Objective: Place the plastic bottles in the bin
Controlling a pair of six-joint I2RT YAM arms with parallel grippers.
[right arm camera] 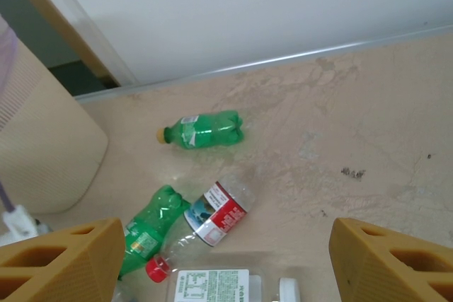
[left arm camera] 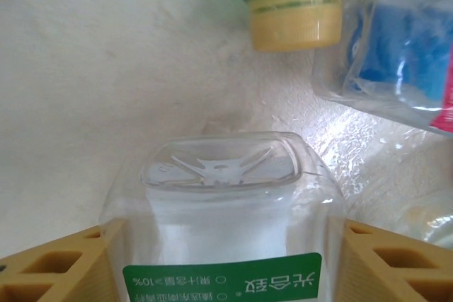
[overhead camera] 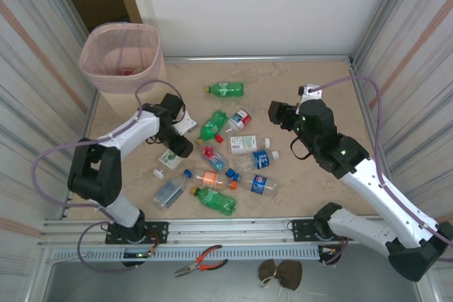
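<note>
Several plastic bottles lie on the tabletop. My left gripper (overhead camera: 173, 150) is down among them, its fingers (left arm camera: 64, 266) on both sides of a clear square bottle (left arm camera: 226, 217) with a green label, closing on it. A yellow-capped green bottle (left arm camera: 294, 15) and a blue-labelled one (left arm camera: 396, 61) lie just beyond. My right gripper (overhead camera: 276, 112) hovers open (right arm camera: 226, 259) above a red-labelled bottle (right arm camera: 216, 213), a green bottle (right arm camera: 152, 228) and a white-labelled clear bottle (right arm camera: 212, 284). Another green bottle (overhead camera: 225, 90) lies farther back. The bin (overhead camera: 92, 54) stands at the far left corner.
More bottles lie near the front: a green one (overhead camera: 216, 201), a blue-labelled one (overhead camera: 258, 184), an orange-labelled one (overhead camera: 209, 177) and a clear one (overhead camera: 170, 192). Pliers (overhead camera: 202, 259) rest on the front rail. Ribbed walls close both sides.
</note>
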